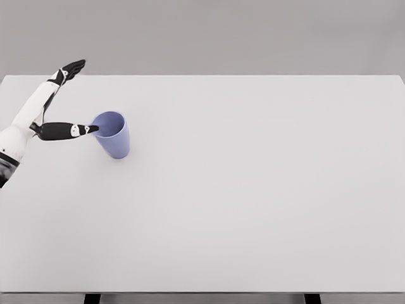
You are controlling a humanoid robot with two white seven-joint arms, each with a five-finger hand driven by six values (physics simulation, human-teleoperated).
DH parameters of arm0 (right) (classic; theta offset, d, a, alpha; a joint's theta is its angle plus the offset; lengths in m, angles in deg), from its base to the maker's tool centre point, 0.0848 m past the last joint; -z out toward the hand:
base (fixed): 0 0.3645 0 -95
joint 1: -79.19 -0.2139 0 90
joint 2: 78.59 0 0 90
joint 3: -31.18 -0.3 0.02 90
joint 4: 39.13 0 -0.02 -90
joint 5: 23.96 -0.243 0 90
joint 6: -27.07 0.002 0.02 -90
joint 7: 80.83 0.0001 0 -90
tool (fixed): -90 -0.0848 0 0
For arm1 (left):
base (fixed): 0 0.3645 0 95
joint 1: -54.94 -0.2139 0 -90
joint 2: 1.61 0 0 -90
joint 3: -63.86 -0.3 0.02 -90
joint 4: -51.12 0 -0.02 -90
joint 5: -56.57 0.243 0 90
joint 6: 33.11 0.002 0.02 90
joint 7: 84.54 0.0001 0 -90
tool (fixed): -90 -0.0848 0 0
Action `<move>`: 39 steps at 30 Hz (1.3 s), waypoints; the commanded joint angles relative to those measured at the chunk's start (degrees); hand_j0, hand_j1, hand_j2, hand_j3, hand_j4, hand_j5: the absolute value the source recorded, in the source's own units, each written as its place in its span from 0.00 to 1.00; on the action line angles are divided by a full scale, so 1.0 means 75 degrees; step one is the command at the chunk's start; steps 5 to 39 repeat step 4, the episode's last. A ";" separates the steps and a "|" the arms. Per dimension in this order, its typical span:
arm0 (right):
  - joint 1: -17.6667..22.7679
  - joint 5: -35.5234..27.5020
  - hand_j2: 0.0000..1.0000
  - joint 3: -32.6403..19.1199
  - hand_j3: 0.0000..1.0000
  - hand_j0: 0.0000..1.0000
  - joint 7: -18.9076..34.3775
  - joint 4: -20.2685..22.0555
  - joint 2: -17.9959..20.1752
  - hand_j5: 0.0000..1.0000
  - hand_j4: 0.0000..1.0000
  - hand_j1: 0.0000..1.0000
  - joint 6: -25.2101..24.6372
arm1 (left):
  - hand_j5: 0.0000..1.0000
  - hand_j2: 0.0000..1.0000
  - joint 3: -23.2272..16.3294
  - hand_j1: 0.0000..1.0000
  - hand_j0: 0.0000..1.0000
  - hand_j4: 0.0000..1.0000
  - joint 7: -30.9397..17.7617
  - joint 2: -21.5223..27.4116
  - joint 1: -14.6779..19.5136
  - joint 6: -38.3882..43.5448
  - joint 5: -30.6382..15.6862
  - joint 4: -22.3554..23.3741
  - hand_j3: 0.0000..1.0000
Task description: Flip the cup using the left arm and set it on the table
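Cup [112, 133] against open left hand [54, 101]

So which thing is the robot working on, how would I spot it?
Look at the big white table, then its left side, beside the white arm. There sits a lavender-blue cup, open mouth showing, one dark finger of the left hand at its rim; it is the only object on the table.

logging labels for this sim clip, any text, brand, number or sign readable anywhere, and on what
None: no text, brand, number or sign shows anywhere.
The blue cup is plain.
The white table is bare of markings.
The left hand and its white arm carry no lettering.
The grey backdrop is blank.
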 commanded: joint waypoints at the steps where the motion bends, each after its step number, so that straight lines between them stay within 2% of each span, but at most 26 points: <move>1: 0.0000 -0.0001 1.00 0.0000 1.00 1.00 0.0001 -0.0001 0.0000 1.00 1.00 1.00 0.0000 | 1.00 1.00 0.0011 1.00 1.00 1.00 0.0005 0.0301 0.0012 -0.0082 0.0005 -0.0003 1.00; 39: 0.0000 -0.0001 1.00 0.0000 1.00 1.00 0.0001 -0.0001 0.0000 1.00 1.00 1.00 0.0000 | 1.00 1.00 0.0022 1.00 1.00 1.00 0.0017 0.0383 0.0012 -0.0082 0.0005 -0.0003 1.00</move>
